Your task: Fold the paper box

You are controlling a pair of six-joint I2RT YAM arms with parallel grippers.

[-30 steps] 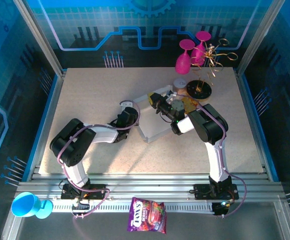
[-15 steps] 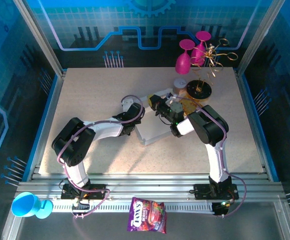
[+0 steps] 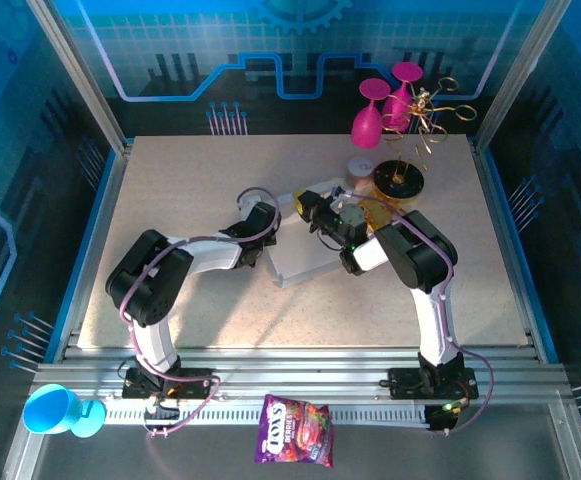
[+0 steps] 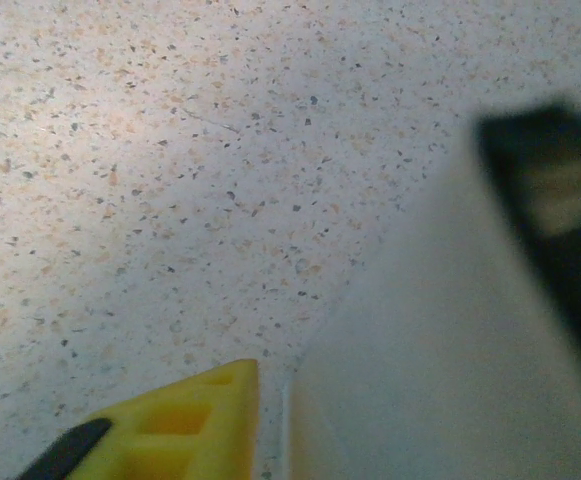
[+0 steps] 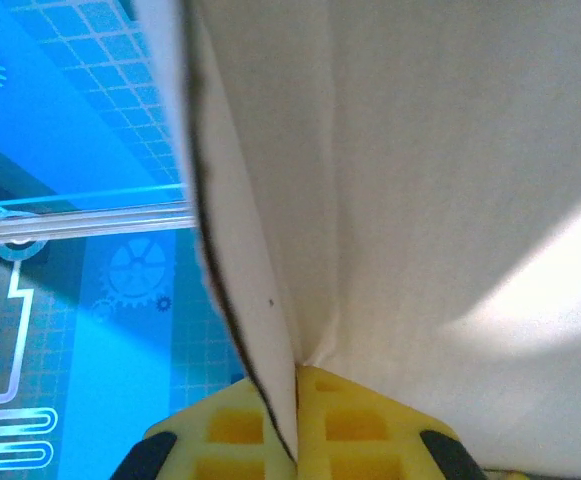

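Large white block lettering across the front of the purple candy bag [image 3: 295, 430], lying on the near ledge in front of the arm bases: reads roughly "FOX'S", first letter uncertain at this size. A smaller line of print just under it, too small to make out. No other legible words or numbers. On the blue back wall [image 3: 170, 40], printed gear emblems and circuit-line graphics, without lettering.

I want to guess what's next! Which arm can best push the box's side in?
Probably the left. The left gripper sits low, right beside the paper box, while the right gripper is busy pinching one panel's edge.
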